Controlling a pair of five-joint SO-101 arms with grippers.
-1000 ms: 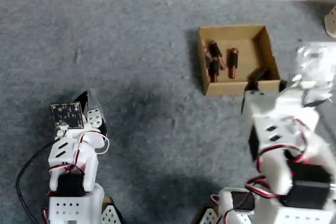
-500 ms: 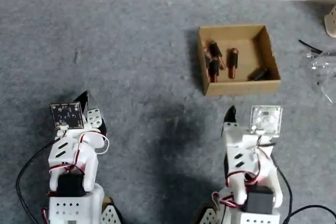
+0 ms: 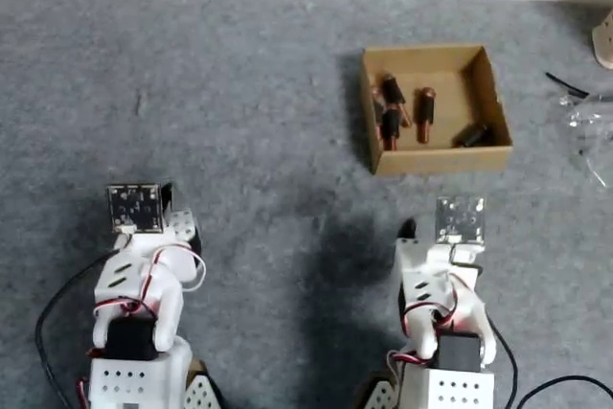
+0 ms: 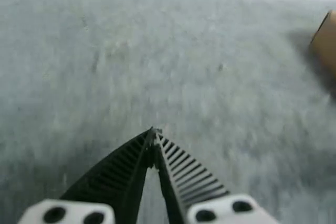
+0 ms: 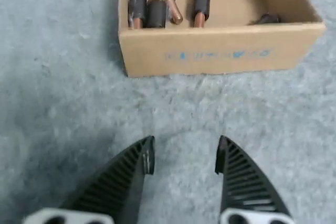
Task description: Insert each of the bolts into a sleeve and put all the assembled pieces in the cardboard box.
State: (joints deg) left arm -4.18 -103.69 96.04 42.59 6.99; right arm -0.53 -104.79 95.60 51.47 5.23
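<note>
The cardboard box (image 3: 381, 162) stands at the far right of the grey carpet, and its front wall (image 5: 220, 53) fills the far end of the right wrist view. Inside lie several assembled pieces: copper bolts in black sleeves (image 3: 424, 114), (image 5: 200, 1), and one dark piece in the front corner (image 3: 471, 136). My right gripper (image 5: 185, 156) hangs open and empty over bare carpet, a short way in front of the box. My left gripper (image 4: 153, 134) is shut on nothing, low over the carpet at the near left, with the box's edge (image 4: 326, 40) far off to its side.
A clear plastic item with a black wire (image 3: 579, 107) lies at the right edge beyond the box. A white object (image 3: 603, 37) sits at the far right corner. Both arm bases stand at the near edge, with open carpet (image 3: 239, 93) between them and the box.
The right arm has drawn back from the box's front right corner toward its base. The left arm has pulled in slightly and turned.
</note>
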